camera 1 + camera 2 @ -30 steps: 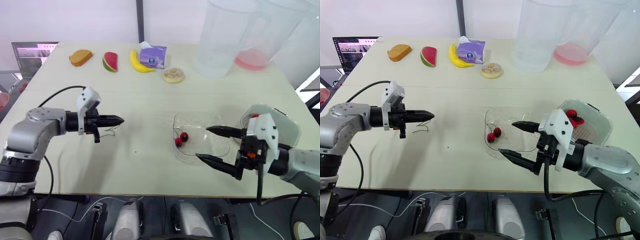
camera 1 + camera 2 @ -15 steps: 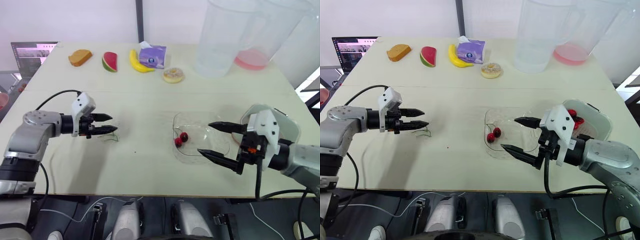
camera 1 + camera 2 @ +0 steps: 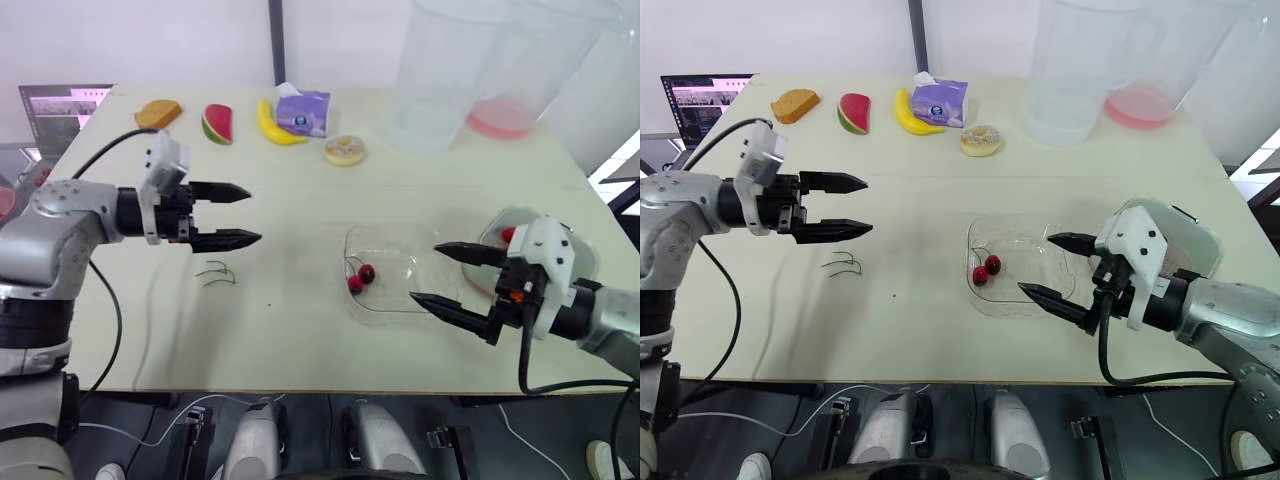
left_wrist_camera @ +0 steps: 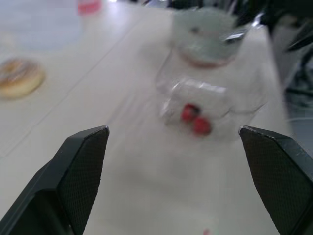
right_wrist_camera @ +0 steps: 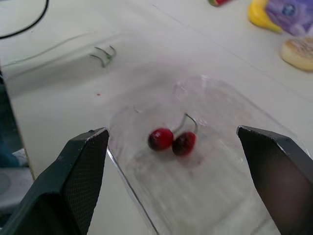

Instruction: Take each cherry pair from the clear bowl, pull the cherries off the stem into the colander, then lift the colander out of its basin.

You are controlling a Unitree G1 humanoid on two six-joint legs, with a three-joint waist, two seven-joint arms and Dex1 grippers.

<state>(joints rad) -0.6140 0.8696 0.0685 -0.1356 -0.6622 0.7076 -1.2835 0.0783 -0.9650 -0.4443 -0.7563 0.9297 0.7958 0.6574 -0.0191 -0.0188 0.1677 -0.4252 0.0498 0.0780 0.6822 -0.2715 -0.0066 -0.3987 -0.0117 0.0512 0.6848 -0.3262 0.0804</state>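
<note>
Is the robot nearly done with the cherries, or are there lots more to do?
Partly done. Bare green stems lie on the table, and a red cherry shows in the colander. Nothing is in hand: the left gripper and right gripper are both open and empty, the right one hovering at the clear bowl. Left to do: one cherry pair in that bowl, then lifting the colander out.

**Fig.** Colour key.
- Table (image 3: 940, 330): cream.
- Cherry pair (image 3: 987, 268): red, one darker, green stem.
- Clear bowl (image 3: 1025, 262): colourless.
- Loose stems (image 3: 842, 264), 9 o'clock of bowl: green.
- Toward 11 o'clock:
  - bread slice (image 3: 795, 104): orange-brown
  - watermelon slice (image 3: 852, 112): red w/ green rind
  - banana (image 3: 908, 115): yellow
  - tissue pack (image 3: 944, 102): purple
  - donut (image 3: 981, 140): tan, pale icing
- Pitcher (image 3: 1140, 105): clear, pink bottom.
- Left gripper (image 3: 868, 205), right gripper (image 3: 1036, 264): black fingers, white housings.
</note>
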